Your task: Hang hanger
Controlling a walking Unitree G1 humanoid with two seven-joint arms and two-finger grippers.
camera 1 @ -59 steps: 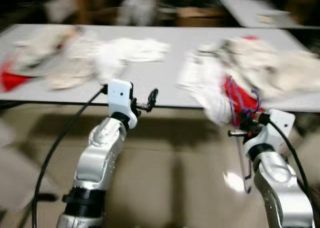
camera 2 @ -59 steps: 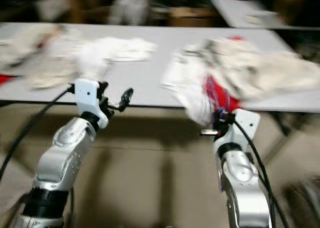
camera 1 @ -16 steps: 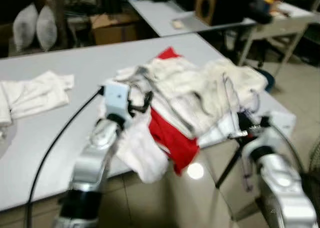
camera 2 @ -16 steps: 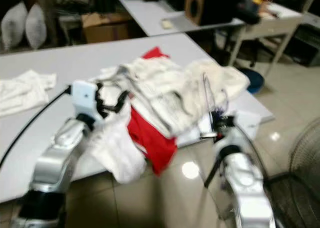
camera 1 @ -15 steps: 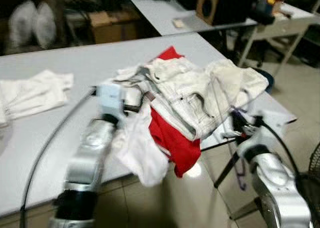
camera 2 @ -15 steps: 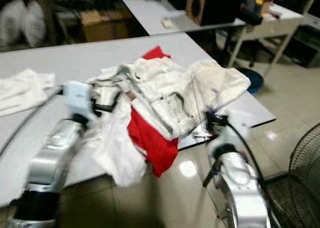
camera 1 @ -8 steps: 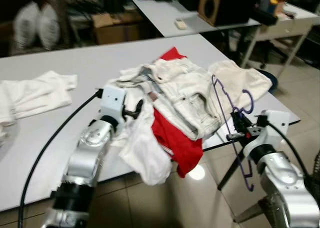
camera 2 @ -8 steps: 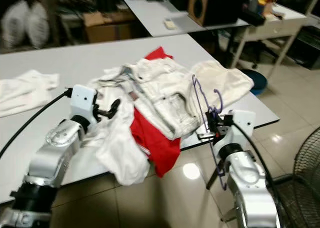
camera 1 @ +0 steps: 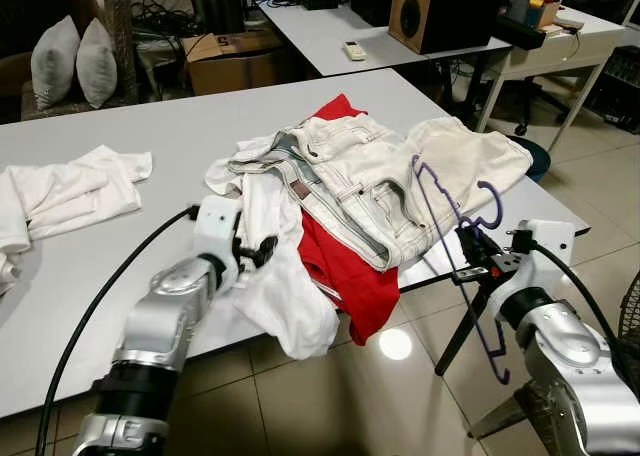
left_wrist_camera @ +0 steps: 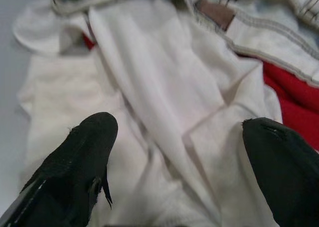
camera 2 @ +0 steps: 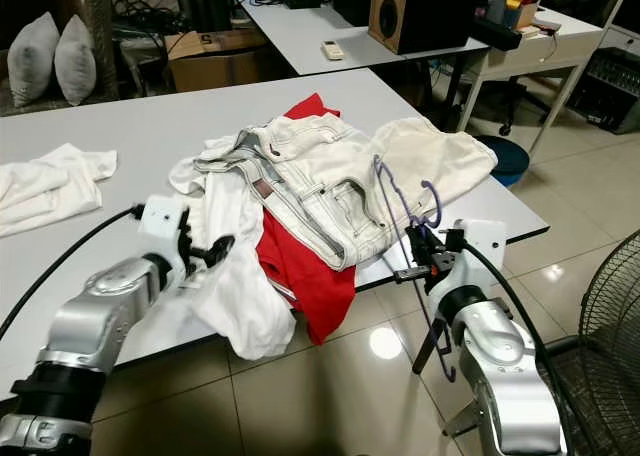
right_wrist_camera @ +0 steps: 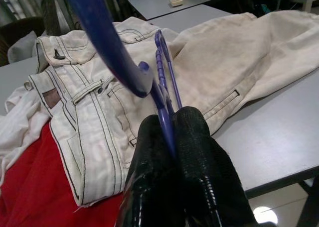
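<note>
Hanger (camera 1: 455,208): purple, slim, held upright at the tabletop's (camera 1: 150,136) near right corner, hook out to the right, one shoulder end uppermost beside the cream garment (camera 1: 470,156), lower part hanging below the tabletop edge; right gripper (right_wrist_camera: 169,125): jaws closed on the hanger's thin bar, seen in the right wrist view pinching it between both black fingers (right_wrist_camera: 192,137); right arm (camera 1: 560,346) silver, raised from below the tabletop edge, a black cable running along it; left gripper (camera 1: 262,250): jaws open, fingers (left_wrist_camera: 84,152) wide apart over a white cloth (camera 1: 285,296) that drapes off the tabletop's front edge, holding nothing; left arm (camera 1: 170,311) silver, black cable (camera 1: 90,316) looping from its wrist; pale jeans (camera 1: 350,181): lying crumpled in the middle of the heap, waistband and brown label visible, overlapping the red cloth (camera 1: 345,271), which hangs over the front edge; second white garment (camera 1: 60,191): apart from the heap, at the left of the tabletop; surroundings: a further table (camera 1: 340,26) behind with a remote (camera 1: 353,49) and a wooden speaker (camera 1: 440,11), a cardboard box (camera 1: 235,56), two grey cushions (camera 1: 75,61) at far left, a fan (camera 2: 610,306) at right, glossy tiled floor (camera 1: 380,406) below.
</note>
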